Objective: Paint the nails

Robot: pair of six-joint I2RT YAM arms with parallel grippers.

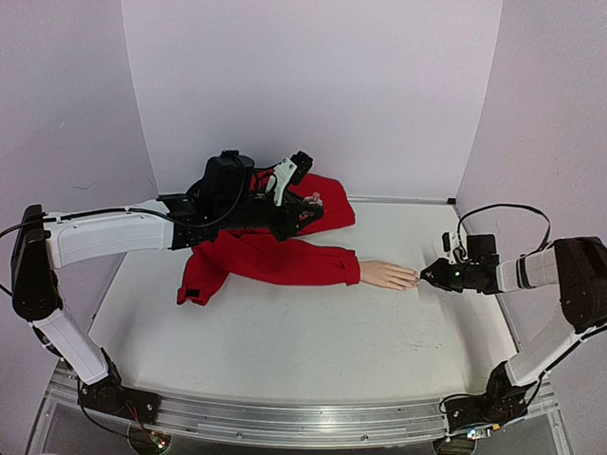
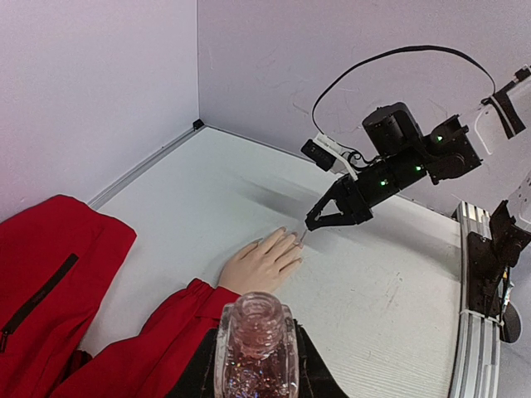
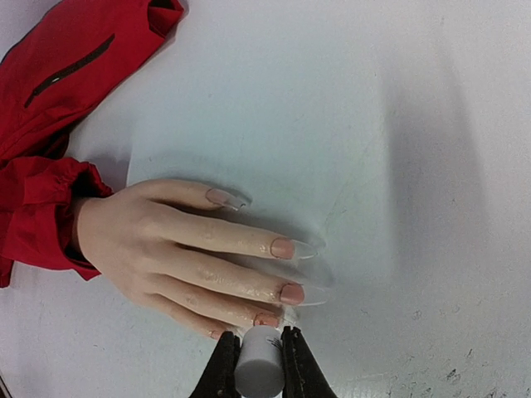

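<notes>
Nails (image 3: 283, 247): on the fingertips of the mannequin hand (image 3: 158, 240), which lies palm down on the table (image 3: 398, 124).

Hand's long axis runs across the table from the red sleeve (image 1: 275, 258) to the fingertips. The nails point away from the sleeve, toward the right arm.

Right gripper (image 3: 259, 340): just off the hand's fingertips, fingers clamped on a white cap (image 3: 259, 369). The cap sits roughly in line with the fingers, and the nails lowest in the right wrist view lie straight ahead of it, almost touching. Brush tip too small to make out.

Left gripper (image 1: 305, 205): beyond the sleeve end of the hand, well apart from the nails, clamped on an open glass bottle (image 2: 255, 332).

Right arm is clearly nearer. Judgement: the next stroke calls for a short pull along a nail's length.
</notes>
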